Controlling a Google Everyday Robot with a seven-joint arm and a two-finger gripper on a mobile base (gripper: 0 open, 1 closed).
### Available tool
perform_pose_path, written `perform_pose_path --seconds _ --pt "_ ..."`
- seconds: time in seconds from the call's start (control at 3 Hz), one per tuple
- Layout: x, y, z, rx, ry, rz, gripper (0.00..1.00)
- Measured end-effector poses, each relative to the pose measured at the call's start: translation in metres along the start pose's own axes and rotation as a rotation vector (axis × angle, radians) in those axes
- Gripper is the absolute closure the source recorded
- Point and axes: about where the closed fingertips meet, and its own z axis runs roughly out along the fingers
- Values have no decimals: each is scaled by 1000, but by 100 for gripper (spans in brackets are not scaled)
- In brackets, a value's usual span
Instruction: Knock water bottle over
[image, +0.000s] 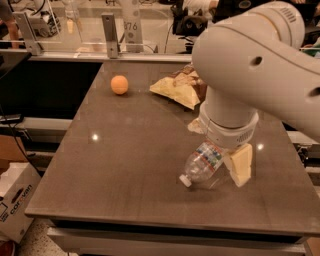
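Now the water bottle (202, 162) leans beside my hand (236, 171).
Cap nearly on the table (125, 165); my hand is open.

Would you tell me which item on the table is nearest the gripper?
The water bottle, tipped cap-down beside the gripper; the orange ball and snack bags sit farther back.

Our bulky white arm (250, 65) sweeping in from above and right of the gripper, wrist (229, 125) turned straight down, our cream-coloured gripper (237, 167) directly beneath it, hanging low.
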Motion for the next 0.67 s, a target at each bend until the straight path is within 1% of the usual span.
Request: perform_pose_path --seconds 0.33,0.67 --pt "-3 3 9 -25 -40 -12 0" --pt "-3 3 9 -25 -40 -12 0"
